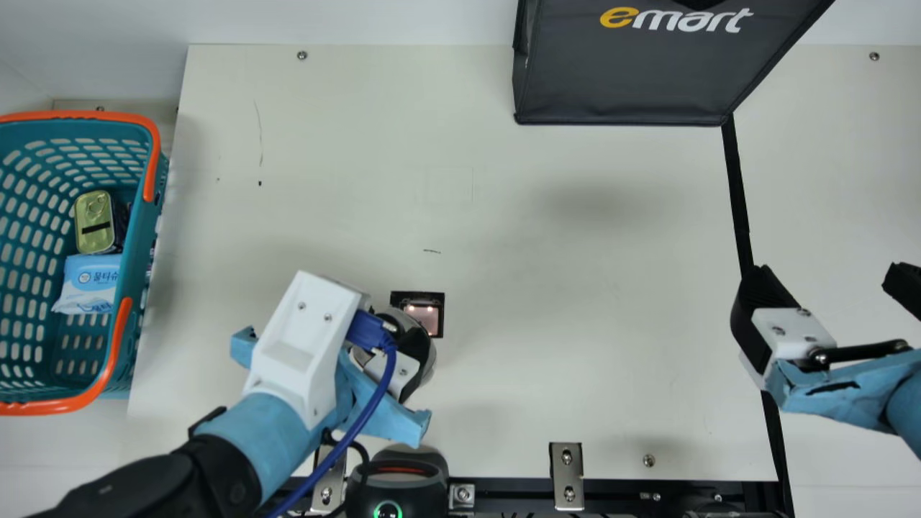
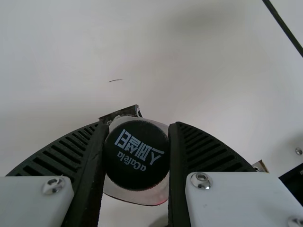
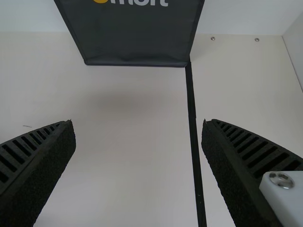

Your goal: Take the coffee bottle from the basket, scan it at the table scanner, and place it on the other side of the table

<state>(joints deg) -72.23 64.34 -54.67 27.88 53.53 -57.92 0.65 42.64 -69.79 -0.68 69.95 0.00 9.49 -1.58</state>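
Reading outward from the near edge, we find the scanner (image 1: 397, 483), then the coffee bottle (image 2: 136, 156) just beyond, pinched by our left gripper (image 2: 138, 125), cap toward wrist, long axis roughly along its fingers. Carrying room opens rightward to the black strip (image 1: 740, 194), where our right gripper (image 3: 138, 122) stands spread; the bag (image 1: 626, 83) bounds the far side.

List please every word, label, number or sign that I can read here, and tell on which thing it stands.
"emart": dark bag
"물티슈": wet wipes pack; its lower print is not clear enough.
"aCafela", upside down: coffee bottle's cap; I cannot read its larger Korean letters surely.
I can read no numbers.
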